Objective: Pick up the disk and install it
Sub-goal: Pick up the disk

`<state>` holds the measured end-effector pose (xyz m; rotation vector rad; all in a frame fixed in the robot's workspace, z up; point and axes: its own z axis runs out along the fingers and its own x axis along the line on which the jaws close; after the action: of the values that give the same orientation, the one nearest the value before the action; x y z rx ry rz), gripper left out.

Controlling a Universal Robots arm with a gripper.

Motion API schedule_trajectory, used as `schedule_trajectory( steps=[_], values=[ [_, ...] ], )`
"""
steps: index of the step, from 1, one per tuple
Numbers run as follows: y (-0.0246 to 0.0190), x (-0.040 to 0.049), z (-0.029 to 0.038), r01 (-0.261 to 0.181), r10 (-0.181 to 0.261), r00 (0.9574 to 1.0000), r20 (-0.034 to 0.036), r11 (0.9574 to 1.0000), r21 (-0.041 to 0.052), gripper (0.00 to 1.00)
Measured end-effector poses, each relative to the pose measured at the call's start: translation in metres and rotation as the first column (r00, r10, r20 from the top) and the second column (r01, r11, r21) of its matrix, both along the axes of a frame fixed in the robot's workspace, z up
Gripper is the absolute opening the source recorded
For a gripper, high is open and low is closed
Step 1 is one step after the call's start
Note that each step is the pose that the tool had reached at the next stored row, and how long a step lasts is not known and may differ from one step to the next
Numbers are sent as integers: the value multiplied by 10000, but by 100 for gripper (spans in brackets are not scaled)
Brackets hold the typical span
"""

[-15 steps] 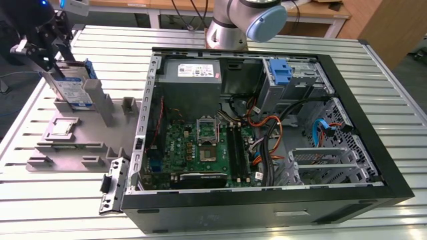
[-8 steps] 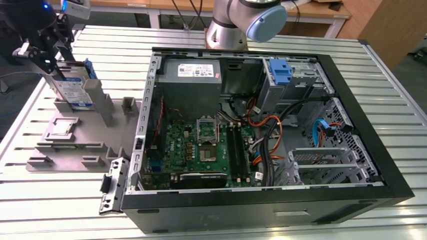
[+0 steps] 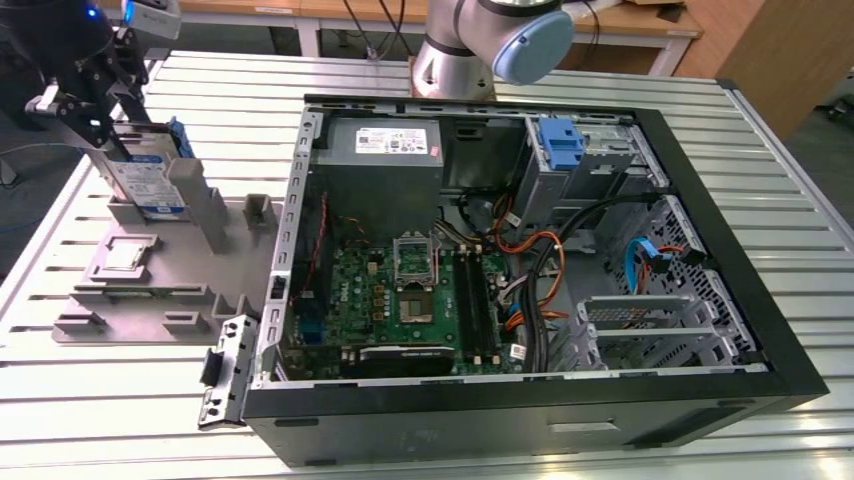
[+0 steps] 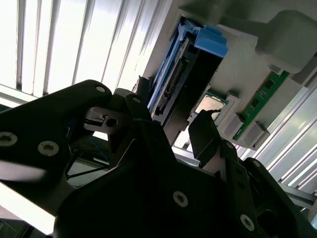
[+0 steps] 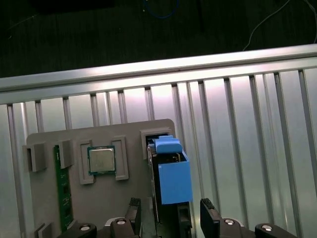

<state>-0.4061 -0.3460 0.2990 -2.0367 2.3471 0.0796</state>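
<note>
Spread wide, the tool (image 5: 171, 218) straddles the disk (image 5: 173, 183), one finger (image 5: 134, 208) close by its face and the other standing off, so I'd judge nothing is clamped yet. The disk stands on edge in a slot of the grey holder (image 3: 147, 290), likely so both flat faces are reachable. Its blue-framed top edge rises clear of the slot. The open computer case (image 3: 747, 300) sits well apart on the slatted surface (image 3: 80, 420), toward the exterior view's right.
</note>
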Motion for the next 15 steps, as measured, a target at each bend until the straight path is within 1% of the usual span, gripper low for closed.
schedule_trajectory(
  steps=[5,11,15],
  values=[
    [0,2,12,1,-1,10000,1,10000,27,59],
    [5,8,11,-13,13,10000,-1,10000,27,59],
    [5,27,10,-28,28,10000,0,10000,27,59]
  ],
)
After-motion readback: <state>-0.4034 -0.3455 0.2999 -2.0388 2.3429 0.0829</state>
